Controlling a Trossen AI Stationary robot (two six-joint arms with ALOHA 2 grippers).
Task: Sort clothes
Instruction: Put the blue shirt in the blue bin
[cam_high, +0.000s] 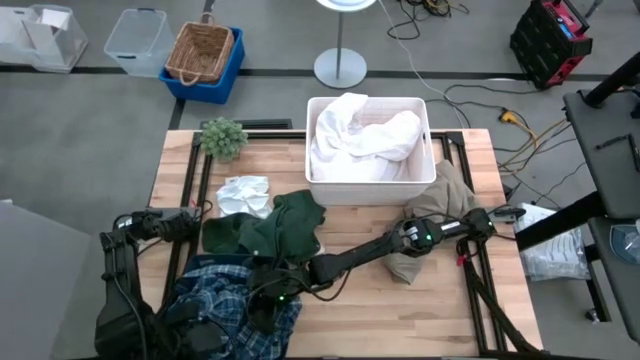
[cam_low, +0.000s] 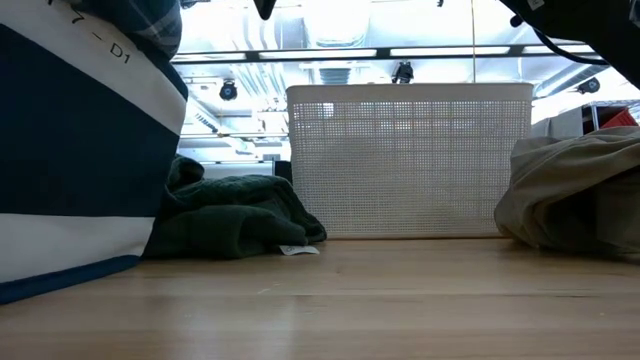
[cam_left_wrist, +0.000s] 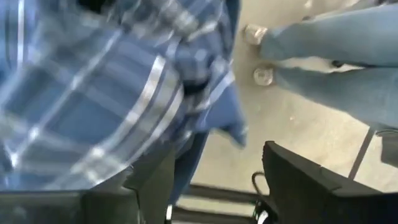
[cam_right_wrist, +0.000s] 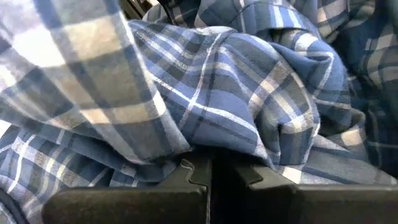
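High view: wooden tabletop (cam_high: 360, 300) with 2 dark arms. The white bin (cam_high: 368, 190) sits at the far middle edge, white cloth (cam_high: 360, 135) heaped inside. A small green plant (cam_high: 222, 135) stands at the far left corner. Near it lies a crumpled white garment (cam_high: 244, 193), touching the dark green garment (cam_high: 268, 228). The khaki tan garment (cam_high: 435, 215) lies just right of the bin, partly under the right arm. The blue-and-white plaid shirt (cam_high: 235, 295) is bunched at the near left edge. The right arm reaches across the tabletop, its right hand (cam_high: 272, 298) at the plaid's edge. The left hand (cam_high: 195, 335) is raised over the plaid; its fingers are hidden here.

Low view: the bin's mesh wall in the middle, the dark green heap left of it, the tan heap right. Navy and white fabric (cam_low: 70, 150) fills the left side, close to the lens.

Left wrist view: the 2 fingers (cam_left_wrist: 298, 180) stand well apart. Plaid lies below 1 of them; nothing is pinched between them. Beyond, floor and a person's legs (cam_left_wrist: 329, 56) in jeans.

Right wrist view: the right hand's 2 fingers (cam_right_wrist: 155, 183) meet, closed, with folds of plaid piled right against them; whether cloth is caught between them cannot be told.
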